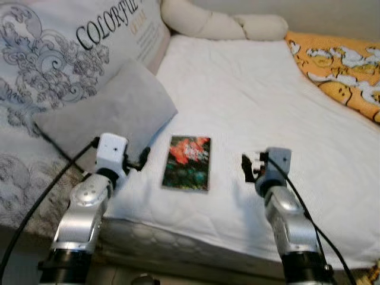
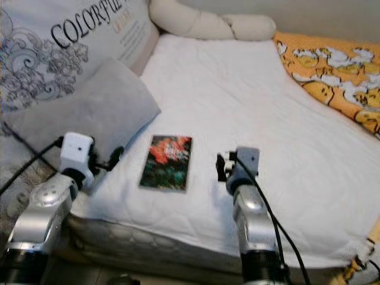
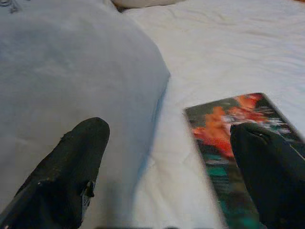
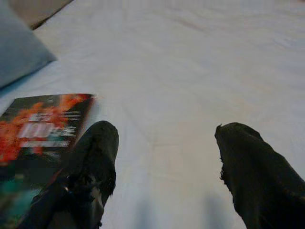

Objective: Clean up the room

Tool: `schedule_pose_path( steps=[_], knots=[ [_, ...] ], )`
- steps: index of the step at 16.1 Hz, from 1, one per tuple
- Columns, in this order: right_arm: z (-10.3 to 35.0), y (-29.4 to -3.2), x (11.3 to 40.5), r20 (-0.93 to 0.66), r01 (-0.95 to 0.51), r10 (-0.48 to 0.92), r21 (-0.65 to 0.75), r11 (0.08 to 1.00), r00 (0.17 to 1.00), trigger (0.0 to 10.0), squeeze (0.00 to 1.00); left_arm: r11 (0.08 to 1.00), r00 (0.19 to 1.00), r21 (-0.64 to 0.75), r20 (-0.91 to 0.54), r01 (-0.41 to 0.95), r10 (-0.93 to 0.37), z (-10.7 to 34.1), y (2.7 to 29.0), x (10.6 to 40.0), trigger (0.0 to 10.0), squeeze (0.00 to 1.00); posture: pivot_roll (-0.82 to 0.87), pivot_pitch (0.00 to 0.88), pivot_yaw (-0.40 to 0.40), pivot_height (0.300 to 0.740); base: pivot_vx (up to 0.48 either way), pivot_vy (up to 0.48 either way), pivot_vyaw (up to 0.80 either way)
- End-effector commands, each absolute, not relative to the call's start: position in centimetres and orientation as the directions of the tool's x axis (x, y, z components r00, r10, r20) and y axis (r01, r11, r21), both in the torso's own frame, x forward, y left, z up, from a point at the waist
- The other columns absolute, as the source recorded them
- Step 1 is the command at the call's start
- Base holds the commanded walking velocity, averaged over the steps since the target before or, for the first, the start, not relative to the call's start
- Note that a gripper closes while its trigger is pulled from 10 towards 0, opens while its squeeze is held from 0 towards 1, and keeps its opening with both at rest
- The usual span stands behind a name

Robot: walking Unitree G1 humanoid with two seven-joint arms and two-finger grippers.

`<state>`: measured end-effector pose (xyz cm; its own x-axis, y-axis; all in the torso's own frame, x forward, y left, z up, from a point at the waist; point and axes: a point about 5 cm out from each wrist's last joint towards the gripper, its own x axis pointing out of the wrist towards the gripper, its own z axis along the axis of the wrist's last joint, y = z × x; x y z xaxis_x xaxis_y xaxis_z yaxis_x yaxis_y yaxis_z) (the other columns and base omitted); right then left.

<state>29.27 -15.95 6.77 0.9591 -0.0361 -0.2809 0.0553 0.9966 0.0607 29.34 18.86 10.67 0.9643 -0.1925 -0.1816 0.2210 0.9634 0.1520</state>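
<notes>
In the left eye view, we saw a book (image 1: 187, 162) lying flat on the white bed (image 1: 249, 101), near its front edge, just beside the grey pillow (image 1: 110, 113). Our left gripper (image 1: 141, 159) and right gripper (image 1: 247, 168) hovered at either side of the book, both empty.

In the left wrist view, the fingers (image 3: 71, 171) were spread wide, one over the pillow and one over the book cover.

In the right wrist view, the fingers (image 4: 257, 176) were also wide apart, and the book lay beside one of them.

We judged the step was reaching for the book. The next move probably called for lowering one gripper to a book edge and closing on it.
</notes>
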Motion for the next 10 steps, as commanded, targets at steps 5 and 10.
schedule_pose_path(
  steps=[5,10],
  knots=[
    [6.25,-16.85,28.93,-0.290,0.112,-0.093,0.047,0.993,0.953,10.0,0.00,0.964,0.965,0.156,-0.188,0.215,-0.184,10.02,18.35,29.15,10.0,0.00,0.06,0.000,-0.015,0.740,0.000,-0.362,0.00],
    [5.98,-17.46,28.79,-0.287,0.147,-0.150,-0.030,0.989,0.946,10.0,0.00,0.965,0.966,0.160,-0.187,0.208,-0.177,9.95,18.37,29.13,10.0,0.00,0.05,0.000,-0.018,0.740,0.000,-0.359,0.00]
  ],
)
